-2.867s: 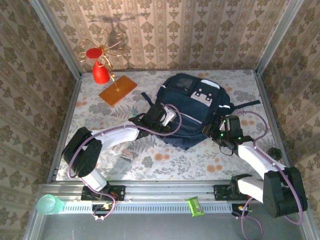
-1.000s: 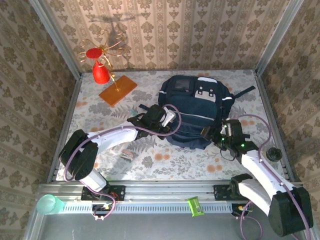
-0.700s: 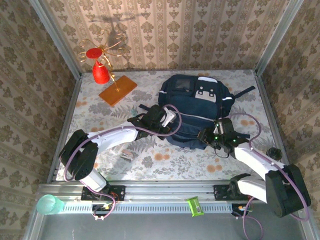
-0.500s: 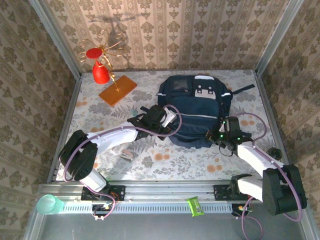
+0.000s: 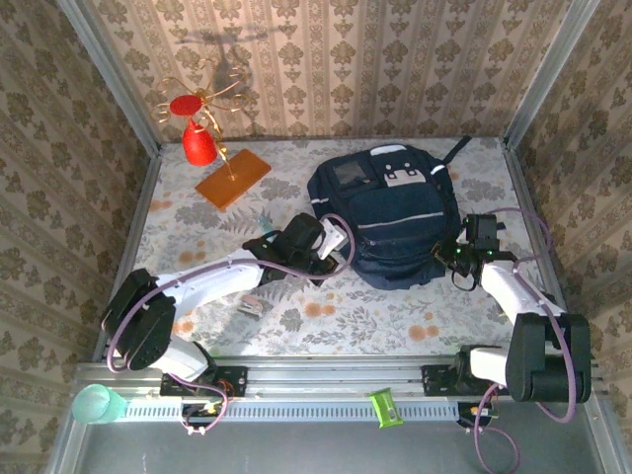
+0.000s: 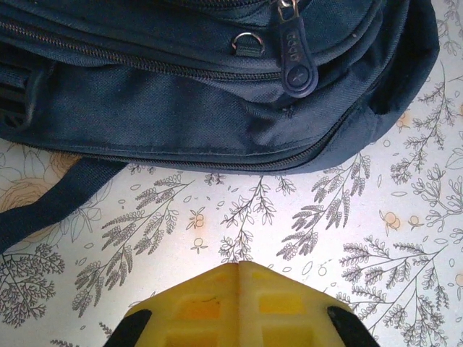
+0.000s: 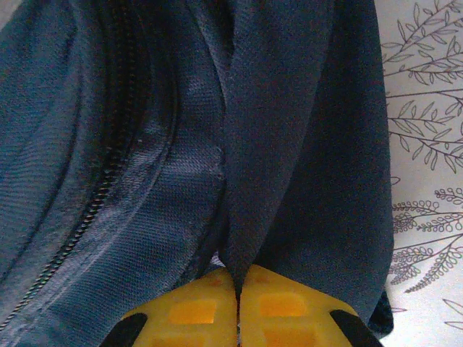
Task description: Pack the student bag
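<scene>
— Fingers (image 7: 192, 312) on the right gripper (image 7: 237, 275), how did they stand?
— Pinched shut on a fold of the student bag (image 7: 145, 144).
— And the left gripper (image 6: 239, 269)?
— Closed on nothing, over the floral tablecloth (image 6: 217, 217), just short of the bag's zipped edge.
— Where was the bag?
— Flat, right of centre, towards the back wall.

Left arm (image 5: 212, 276) stretched forward, jaws shut; right arm (image 5: 509, 291) jaws pinching student bag (image 5: 395, 212).
</scene>
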Robot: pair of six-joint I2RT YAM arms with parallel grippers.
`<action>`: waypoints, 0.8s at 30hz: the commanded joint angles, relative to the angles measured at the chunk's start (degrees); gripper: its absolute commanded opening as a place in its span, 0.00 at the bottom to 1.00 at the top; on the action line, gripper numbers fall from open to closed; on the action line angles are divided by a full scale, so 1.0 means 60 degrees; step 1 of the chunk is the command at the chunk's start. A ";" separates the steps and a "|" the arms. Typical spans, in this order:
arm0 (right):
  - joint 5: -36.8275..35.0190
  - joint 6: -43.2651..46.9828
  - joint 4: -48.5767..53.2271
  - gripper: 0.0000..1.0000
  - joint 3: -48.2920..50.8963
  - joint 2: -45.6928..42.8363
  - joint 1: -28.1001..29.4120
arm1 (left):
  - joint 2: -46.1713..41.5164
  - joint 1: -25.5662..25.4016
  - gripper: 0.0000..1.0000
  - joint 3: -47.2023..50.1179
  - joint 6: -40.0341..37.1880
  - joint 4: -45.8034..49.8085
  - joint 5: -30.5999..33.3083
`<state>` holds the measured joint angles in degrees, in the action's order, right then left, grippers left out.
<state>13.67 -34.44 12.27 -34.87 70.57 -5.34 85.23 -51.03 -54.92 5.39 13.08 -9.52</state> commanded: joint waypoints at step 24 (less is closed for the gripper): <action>-0.0115 0.0349 0.0063 0.18 0.0009 -0.0197 0.0085 | 0.3016 -0.0572 0.00 -0.3462 -0.0450 0.0877 0.0473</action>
<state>13.41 -33.08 12.49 -34.72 70.24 -5.08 103.26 -55.35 -74.19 3.27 17.37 -4.78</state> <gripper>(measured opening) 0.164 0.040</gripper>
